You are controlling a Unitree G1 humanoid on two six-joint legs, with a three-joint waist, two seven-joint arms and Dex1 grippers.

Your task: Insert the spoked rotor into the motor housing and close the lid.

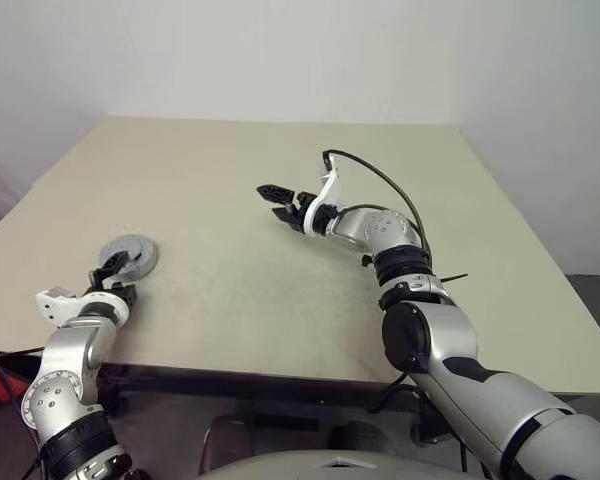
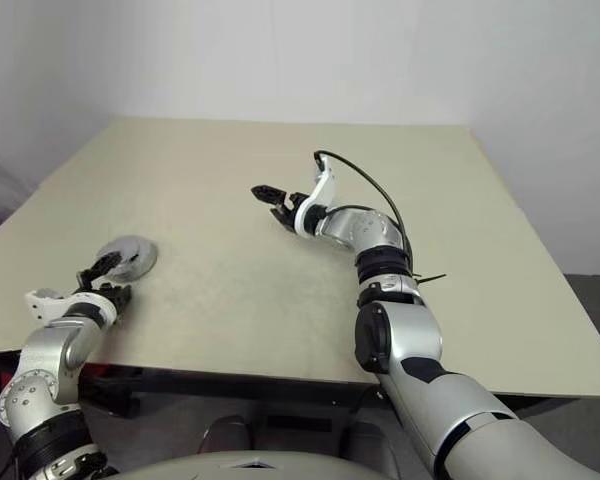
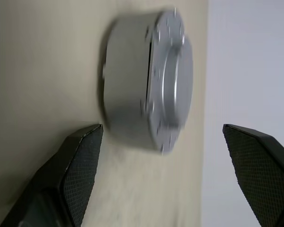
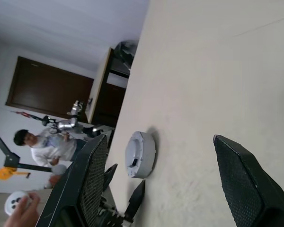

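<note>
Nearest me, my left gripper [image 1: 111,274] stands spread wide, empty, just short of the motor housing [image 1: 132,256], which sits on the table [image 1: 280,200] near its left front edge. My right gripper [image 1: 277,201] hangs spread and empty well apart from the housing, over mid-table. I judge the risk is a finger clipping the housing on withdrawal and shoving it off the edge. On the housing sits the lid [image 3: 168,85], seemingly closed; I cannot see the spoked rotor inside.
</note>
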